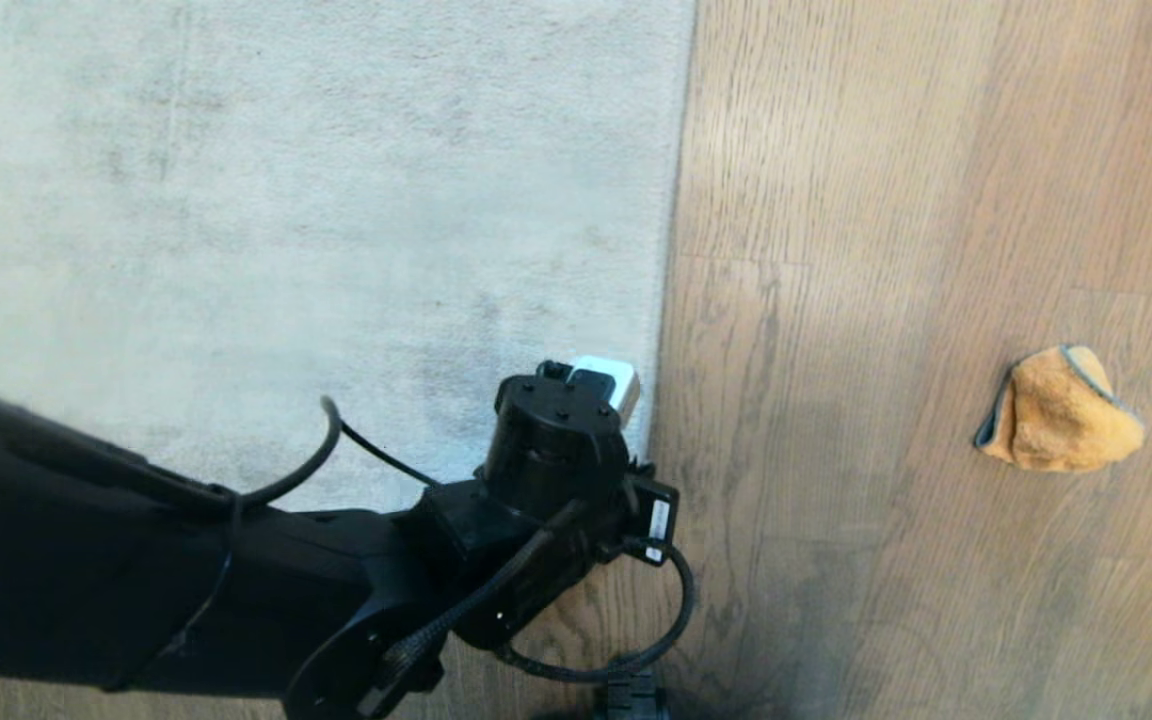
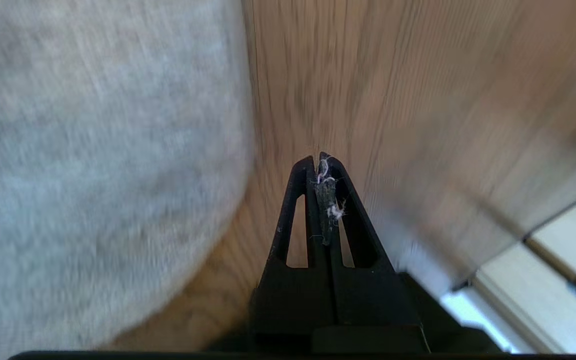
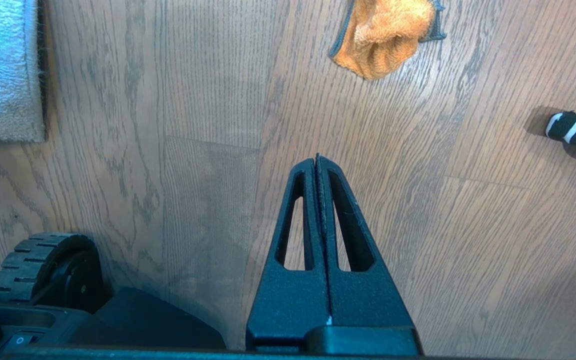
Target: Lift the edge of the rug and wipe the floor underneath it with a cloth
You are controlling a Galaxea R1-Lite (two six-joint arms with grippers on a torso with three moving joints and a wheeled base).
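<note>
i see the left arm reach in from the left side of my head view, low over the spot where the rug edge point(image 1: 671, 250) meets the floor point(image 1: 886, 250). in the left wrist view the left tool point(image 2: 319, 159) is clenched tight, its two black fingers pressed flat together with nothing big held. only some bits of pale fluff stick between them. it points at bare floor just beside the rug's rounded corner point(image 2: 228, 220), and it is not touching the rug that i can see.

the rug lies flat. its edge runs straight up and down in the head view, with brown wood planks to its right.

the cloth point(image 1: 1061, 410) sits in a crumpled orange heap on the floor, well apart from the rug and off to the right.

the right tool point(image 3: 317, 161) is clenched too and holds nothing. it hangs over bare floor, with the cloth ahead of its tip. a black wheel point(image 3: 43, 260) of the base shows near it.
</note>
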